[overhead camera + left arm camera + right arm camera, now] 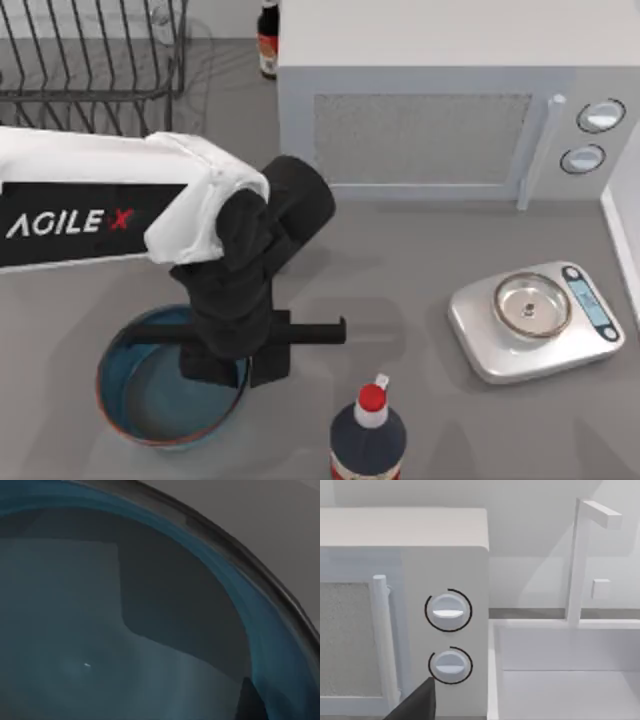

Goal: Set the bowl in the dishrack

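— So, where does the bowl [150, 405] sit?

— Near the front of the table, toward the left side. It is wide, shallow and round, glossy blue outside, with a thin reddish-brown rim and a grey-blue inside. It rests flat on the grey table [420, 250].

— And the dishrack [90, 60]?

— At the far left corner, dark wire with slanted tines. It is well apart from the bowl.

— What is the left arm doing?

— It reaches in from the left edge, white upper part with the AgileX lettering, then bends down in black links over the bowl. The left gripper [245, 365] hangs at the bowl's right rim, just beside or perhaps touching it. From above, the wrist covers the fingertips, so I cannot tell whether they are spread or pinched.

— Does the left wrist view help?

— It looks close into the bowl [100, 645]: grey-blue floor, blue wall, dark rim curving across.

— The right arm?

— Parked off to the right; its wrist camera faces the microwave [405, 580] and its two knobs.

— Anything else on the table?

— A kitchen scale [535, 320] at the right, and a red-capped bottle [368, 435] at the front, right of the bowl.
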